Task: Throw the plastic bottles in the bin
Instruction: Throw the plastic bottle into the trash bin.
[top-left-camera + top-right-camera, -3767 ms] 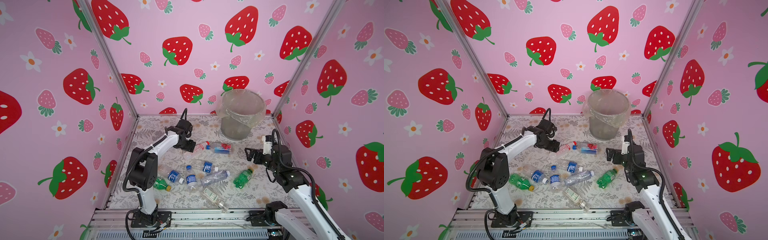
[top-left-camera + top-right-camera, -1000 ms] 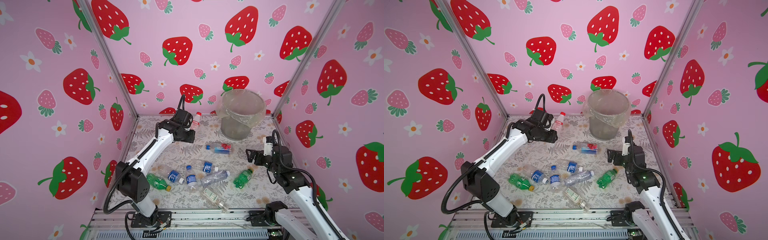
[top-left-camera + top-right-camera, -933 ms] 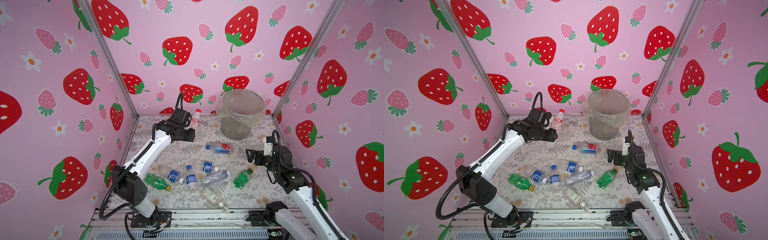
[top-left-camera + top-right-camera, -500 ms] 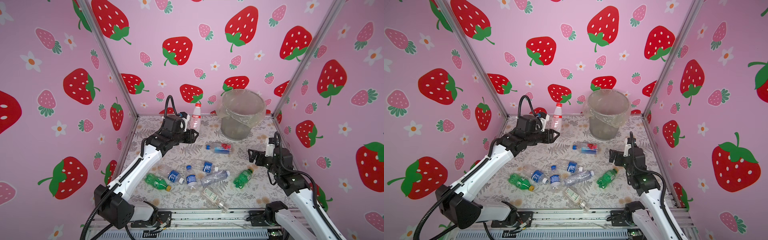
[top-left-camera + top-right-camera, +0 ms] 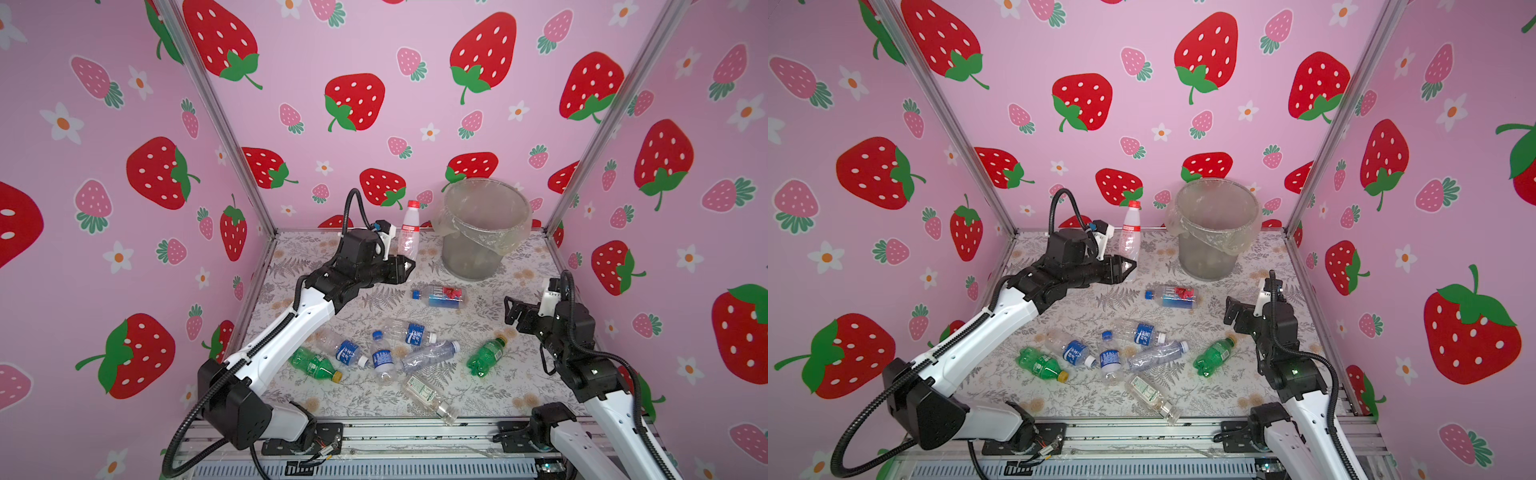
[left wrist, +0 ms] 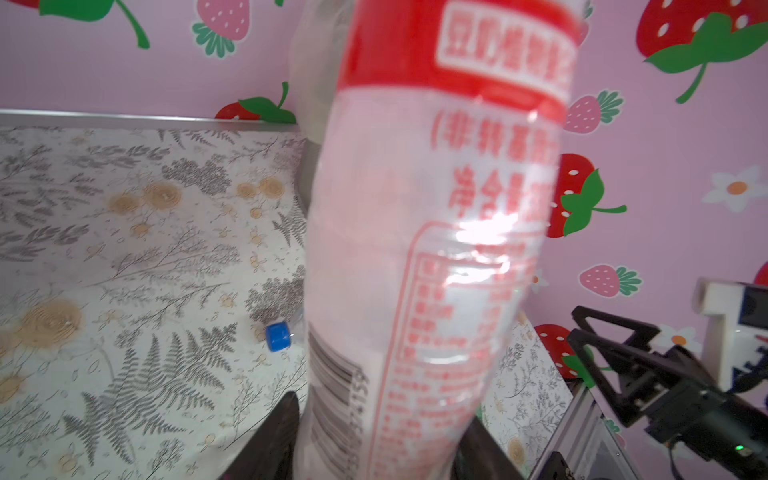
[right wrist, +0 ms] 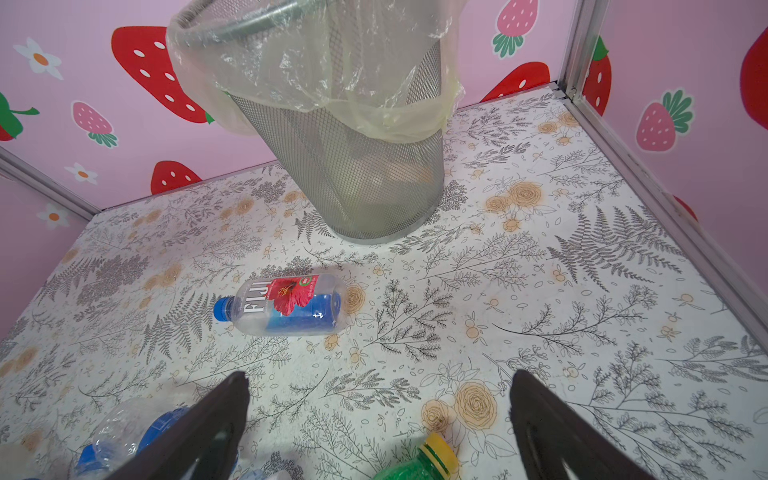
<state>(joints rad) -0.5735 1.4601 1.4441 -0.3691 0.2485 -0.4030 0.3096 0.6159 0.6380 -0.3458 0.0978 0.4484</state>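
Right claw gapes empty, while the left claw grips the red-capped bottle upright by its lower body — mid-carry, I judge — and the bin just beyond it wants a lift over its rim before release.

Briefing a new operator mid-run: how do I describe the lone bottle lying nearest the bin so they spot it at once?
Find the grey mesh bin at the back of the floral tabletop. Just in front of its base a clear bottle lies on its side, apart from the cluster nearer the robot. Only it has a red flower on its label.
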